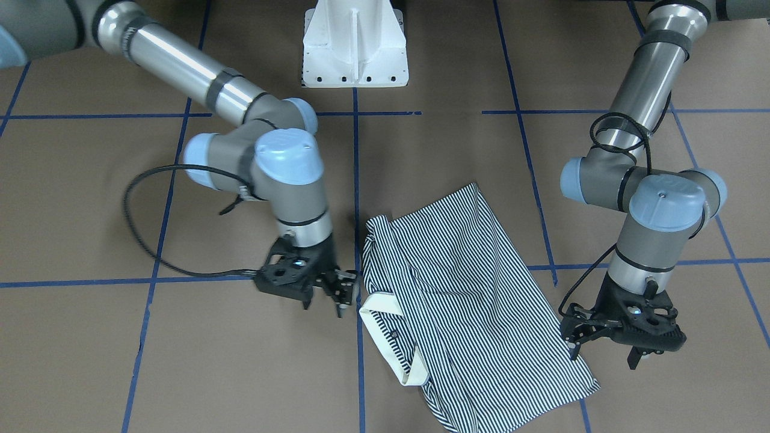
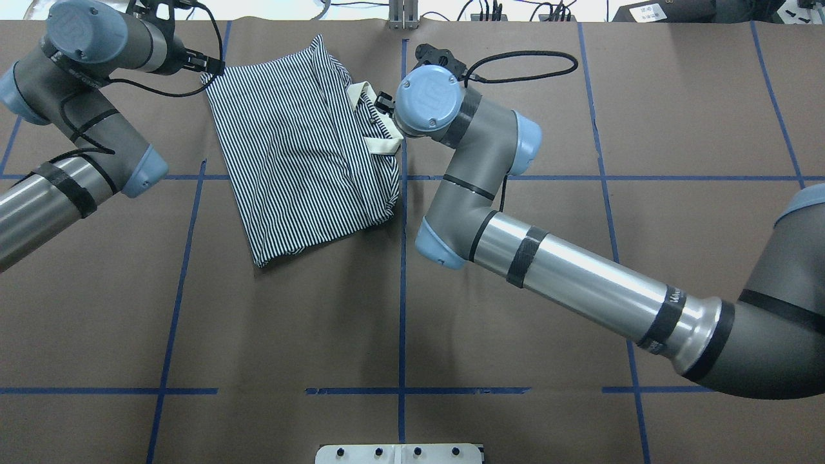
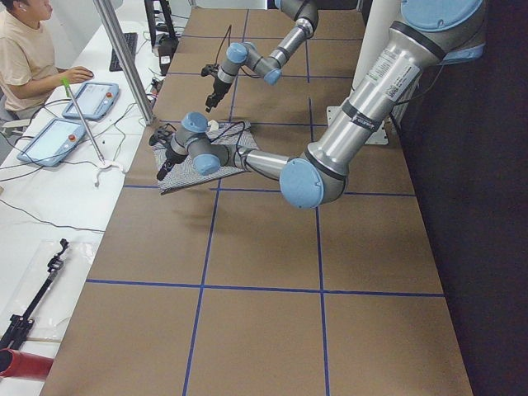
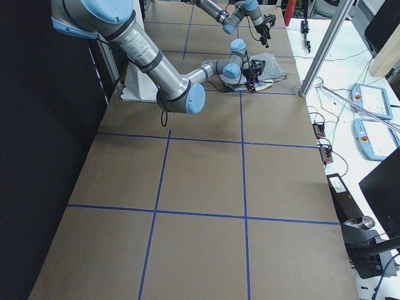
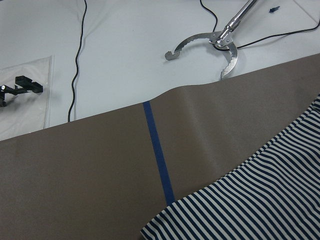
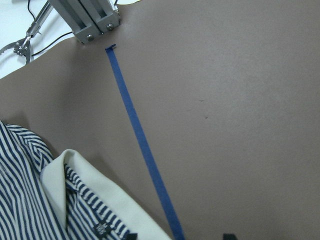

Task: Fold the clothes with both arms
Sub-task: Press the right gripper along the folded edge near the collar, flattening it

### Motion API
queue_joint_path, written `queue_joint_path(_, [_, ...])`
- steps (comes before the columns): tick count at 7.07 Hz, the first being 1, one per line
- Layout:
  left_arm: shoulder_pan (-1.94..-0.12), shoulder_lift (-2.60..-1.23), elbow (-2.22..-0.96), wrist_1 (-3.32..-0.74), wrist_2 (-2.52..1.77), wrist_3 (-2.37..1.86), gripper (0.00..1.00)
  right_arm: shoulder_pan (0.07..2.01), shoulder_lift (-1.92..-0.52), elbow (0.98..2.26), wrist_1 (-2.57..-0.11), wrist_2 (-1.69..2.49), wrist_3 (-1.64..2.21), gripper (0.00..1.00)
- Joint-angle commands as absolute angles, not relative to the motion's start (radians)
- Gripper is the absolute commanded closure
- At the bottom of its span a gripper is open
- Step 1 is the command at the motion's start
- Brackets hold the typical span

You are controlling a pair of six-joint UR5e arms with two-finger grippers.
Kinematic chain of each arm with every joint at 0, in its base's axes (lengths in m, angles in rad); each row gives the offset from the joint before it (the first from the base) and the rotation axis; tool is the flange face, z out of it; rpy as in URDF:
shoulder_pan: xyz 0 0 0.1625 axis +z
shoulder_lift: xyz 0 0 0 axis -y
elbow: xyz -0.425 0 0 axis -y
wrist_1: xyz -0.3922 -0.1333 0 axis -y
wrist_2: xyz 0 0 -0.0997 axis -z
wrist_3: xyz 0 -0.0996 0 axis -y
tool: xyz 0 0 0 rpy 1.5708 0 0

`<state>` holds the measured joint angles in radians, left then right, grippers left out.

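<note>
Brown paper-covered table [image 2: 515, 386], marked into squares by blue tape lines [image 2: 402, 290]. Items as they run across the overhead view:

1. Left arm [image 2: 84, 58], silver-grey with light-blue joint caps, reaching to the table's far edge. Its tool [image 1: 604, 357] hangs with its claws spread and nothing between them, just beside the shirt's outer edge.
2. Polo shirt [image 2: 303, 154], thin navy-and-white stripes, lying flat and partly folded on the far half of the table. It sits just left of the centre tape line, between the two tools. The cream collar [image 2: 385, 145] lies at its right side.
3. Right arm [image 2: 580, 277], same build, coming in from the lower right. Its tool [image 1: 323, 307] stands apart-clawed and empty, close beside the collar.

At the robot's side of the table stands a white pedestal base [image 1: 355, 48].
</note>
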<state>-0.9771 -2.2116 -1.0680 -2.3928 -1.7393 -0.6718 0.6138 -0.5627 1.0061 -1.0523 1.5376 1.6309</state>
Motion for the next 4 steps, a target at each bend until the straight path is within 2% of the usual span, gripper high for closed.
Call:
queue_joint_path(1, [-0.976, -2.207, -1.072, -2.393, -1.740, -0.672, 0.00, 0.562, -0.520, 0.914, -0.993, 1.468, 1.695, 0.45])
queue_joint_path(3, [-0.976, -2.206, -1.078, -2.393, -1.740, -0.672, 0.00, 0.557, -0.523, 0.887, -0.992, 1.444, 1.695, 0.48])
queue_joint_path(4, [-0.976, -2.206, -1.081, -2.393, -1.740, -0.672, 0.00, 0.557, -0.522, 0.885, -0.992, 1.434, 1.695, 0.55])
